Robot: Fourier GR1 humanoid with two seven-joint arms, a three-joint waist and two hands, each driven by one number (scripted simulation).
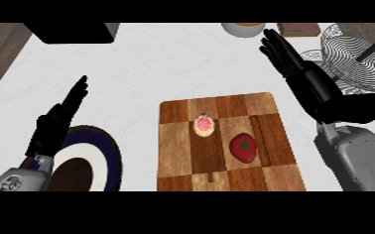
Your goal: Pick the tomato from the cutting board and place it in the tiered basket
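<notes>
White tabletop [168,64] stretches under everything you see, and on it the wooden cutting board [227,144] sits low and centre-right. Your tomato [243,147] lies on the right half of that board, red with a green star of a stem, untouched by either hand. Just to its upper left on the same board rests a small pink-topped pastry [204,125], close to the tomato but apart from it.

Your right hand [293,64] hangs above the tabletop beyond the board's far right corner, fingers straight and together, holding nothing. Past it, at the right edge, stands the wire tiered basket [351,54], partly cut off by the view. Your left hand [62,114] rests at the left, fingers straight and up, over a dark-rimmed plate [99,153]. A pale bowl [243,28] and a brown block [298,29] sit at the far edge, a dark box [73,32] at the far left.

By my reading, the grasp has not begun. Watch the approach: a round tomato may roll off the board if your fingers nudge it sideways before closing. Coming in from the left risks knocking the pastry. On the carry, the forearm could catch the basket's wire rim.
</notes>
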